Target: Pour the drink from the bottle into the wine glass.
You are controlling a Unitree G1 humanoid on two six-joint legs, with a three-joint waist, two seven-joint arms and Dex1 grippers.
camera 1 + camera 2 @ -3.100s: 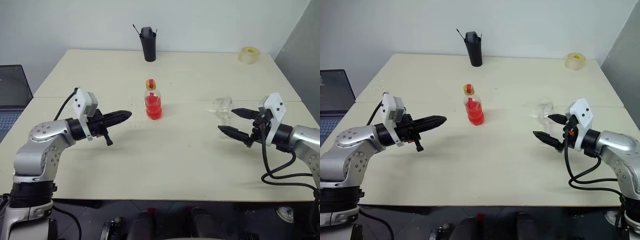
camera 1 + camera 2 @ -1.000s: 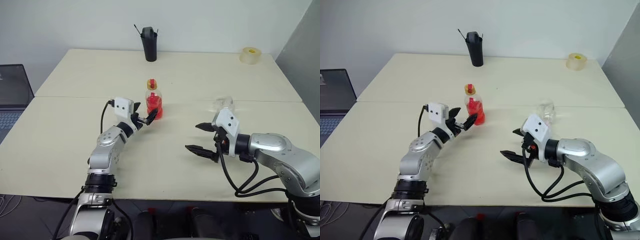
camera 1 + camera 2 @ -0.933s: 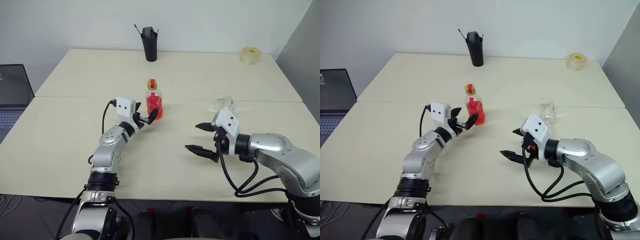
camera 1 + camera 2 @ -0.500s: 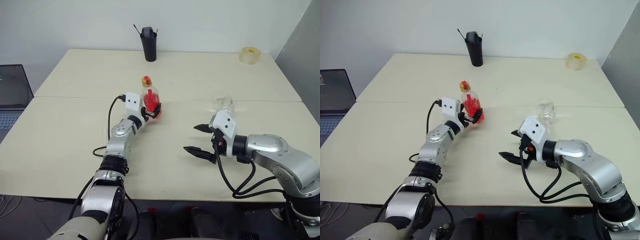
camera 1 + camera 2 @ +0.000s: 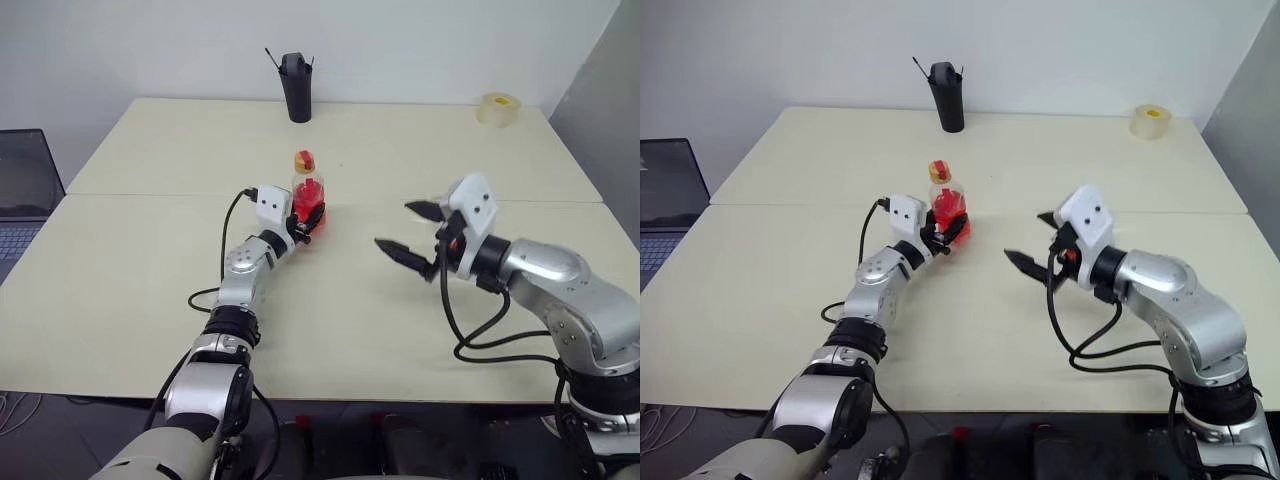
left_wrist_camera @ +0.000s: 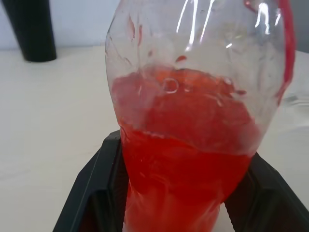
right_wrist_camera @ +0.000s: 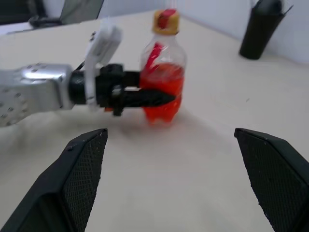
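The bottle (image 5: pixel 308 196) is held upright just above mid-table, clear plastic with a yellow-orange cap and the red drink (image 6: pixel 186 159) filling its lower half. My left gripper (image 5: pixel 306 222) is shut on the bottle's lower body; in the left wrist view its black fingers (image 6: pixel 99 193) press on both sides. My right gripper (image 5: pixel 393 226) hovers open above the table to the right of the bottle, pointing toward it, with nothing between its fingers (image 7: pixel 82 183). The right wrist view shows the bottle (image 7: pixel 163 92) held in the left gripper (image 7: pixel 145 98). The wine glass is hidden behind my right hand.
A tall black cup (image 5: pixel 295 90) stands at the table's far edge, behind the bottle. A roll of tape (image 5: pixel 498 108) lies at the far right corner. A laptop (image 5: pixel 20 200) sits off the table's left side.
My left gripper has reached the bottle and closed on it; the bottle leaned half a second ago and is now upright. My right gripper has moved forward, covering the wine glass.
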